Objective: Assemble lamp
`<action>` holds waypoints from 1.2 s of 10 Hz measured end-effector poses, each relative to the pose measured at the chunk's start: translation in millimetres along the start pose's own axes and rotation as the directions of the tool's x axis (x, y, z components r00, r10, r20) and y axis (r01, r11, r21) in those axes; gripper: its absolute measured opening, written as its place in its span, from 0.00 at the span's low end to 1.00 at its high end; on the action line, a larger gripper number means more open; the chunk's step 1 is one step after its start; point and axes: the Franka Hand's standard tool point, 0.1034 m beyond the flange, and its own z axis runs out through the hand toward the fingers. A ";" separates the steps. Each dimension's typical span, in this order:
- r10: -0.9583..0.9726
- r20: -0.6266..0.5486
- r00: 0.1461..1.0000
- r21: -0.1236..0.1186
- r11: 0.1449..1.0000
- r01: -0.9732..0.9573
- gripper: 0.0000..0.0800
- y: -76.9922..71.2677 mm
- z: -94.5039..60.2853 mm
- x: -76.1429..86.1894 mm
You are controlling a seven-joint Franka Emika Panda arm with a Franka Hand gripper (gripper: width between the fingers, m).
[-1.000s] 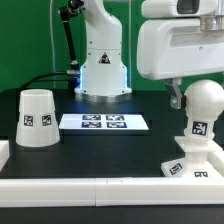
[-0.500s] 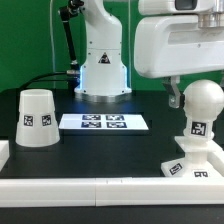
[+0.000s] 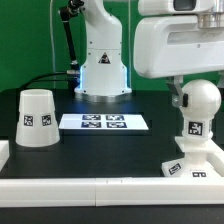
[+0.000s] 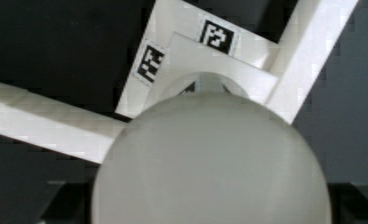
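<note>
The white round-headed bulb [image 3: 197, 125] stands upright on the low square base [image 3: 190, 167] at the exterior view's right. My gripper [image 3: 198, 97] reaches down from above and is shut around the bulb's round head, with one dark finger [image 3: 176, 96] showing at its side. In the wrist view the bulb's head [image 4: 207, 150] fills the space between the jaws of the gripper [image 4: 202, 205], and the tagged base [image 4: 181, 60] lies beyond it. The truncated-cone shade [image 3: 37, 118] stands alone at the exterior view's left.
The marker board [image 3: 104, 122] lies flat mid-table between the shade and the base. A white rim [image 3: 100, 190] borders the black table's front and sides. The arm's white pedestal [image 3: 101, 60] stands at the back, with black cables beside it.
The bulb's head and my gripper have shifted slightly toward the exterior view's left. The shade and base have not moved.
</note>
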 end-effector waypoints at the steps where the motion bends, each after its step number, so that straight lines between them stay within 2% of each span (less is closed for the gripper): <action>1: 0.116 -0.002 0.993 0.002 0.993 -0.116 0.72 -1.0 0.2 0.3; 5: 0.505 -0.023 0.863 0.006 0.863 -0.505 0.72 0.8 0.5 -2.7; 8: 0.736 -0.019 0.677 0.017 0.677 -0.736 0.72 1.8 0.8 -3.4; 10: 0.819 -0.015 0.574 0.020 0.574 -0.818 0.72 -0.2 1.5 -3.4; 12: 0.904 0.000 0.427 0.020 0.427 -0.904 0.72 -2.3 1.9 -4.2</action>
